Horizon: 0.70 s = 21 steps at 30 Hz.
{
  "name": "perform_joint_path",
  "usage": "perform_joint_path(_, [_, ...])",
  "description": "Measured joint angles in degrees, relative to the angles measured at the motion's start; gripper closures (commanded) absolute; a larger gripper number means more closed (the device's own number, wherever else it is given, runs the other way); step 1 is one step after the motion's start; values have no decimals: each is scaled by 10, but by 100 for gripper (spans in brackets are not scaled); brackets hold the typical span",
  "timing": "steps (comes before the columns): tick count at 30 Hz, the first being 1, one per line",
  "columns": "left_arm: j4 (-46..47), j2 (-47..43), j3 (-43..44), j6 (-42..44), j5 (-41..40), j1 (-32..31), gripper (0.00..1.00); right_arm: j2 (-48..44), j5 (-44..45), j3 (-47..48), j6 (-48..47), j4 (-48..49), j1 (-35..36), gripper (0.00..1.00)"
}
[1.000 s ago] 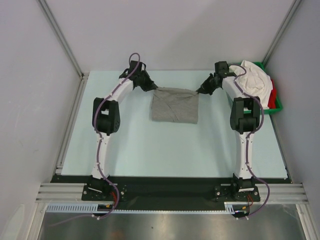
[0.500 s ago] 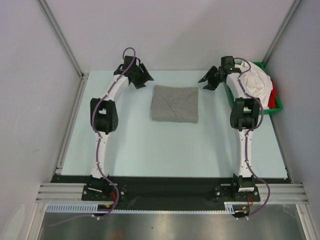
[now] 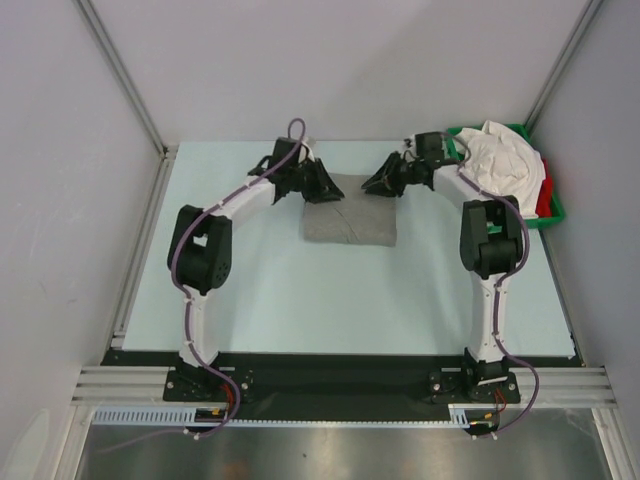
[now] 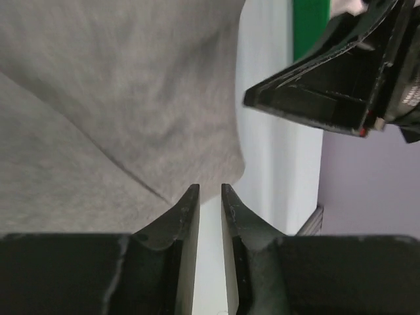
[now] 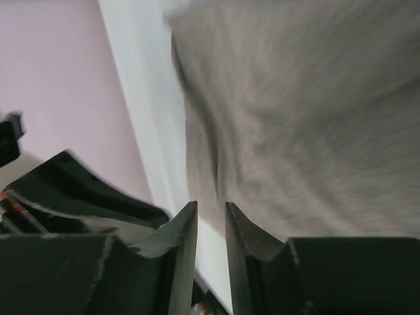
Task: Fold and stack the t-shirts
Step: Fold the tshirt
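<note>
Folded grey t-shirt [image 3: 350, 222] is found on the table [image 3: 260, 290], its far edge beneath the left gripper [image 3: 322, 186] and right gripper [image 3: 383, 183]. Both jaws are seen parted by a narrow slit, nothing held. Cloth is judged soft, light and limp, best pinched at far corners.

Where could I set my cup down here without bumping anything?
Bare table between left arm and right arm, nearer than the grey t-shirt, and outside the left arm. Crowded: the shirt's far edge, by left gripper and right gripper, and the green tray.
</note>
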Motion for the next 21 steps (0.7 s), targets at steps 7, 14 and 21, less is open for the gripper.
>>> perform_joint_path(7, [19, 5, -147, 8, 45, -15, 73, -31, -78, -231, 42, 138, 70, 79])
perform_joint_path(14, [-23, 28, -159, 85, 61, 32, 72, -47, -115, -334, 7, 167, -30, 79])
perform_joint_path(21, [-84, -28, -160, 134, 43, 42, 65, -107, -93, -330, -38, 100, -59, 75])
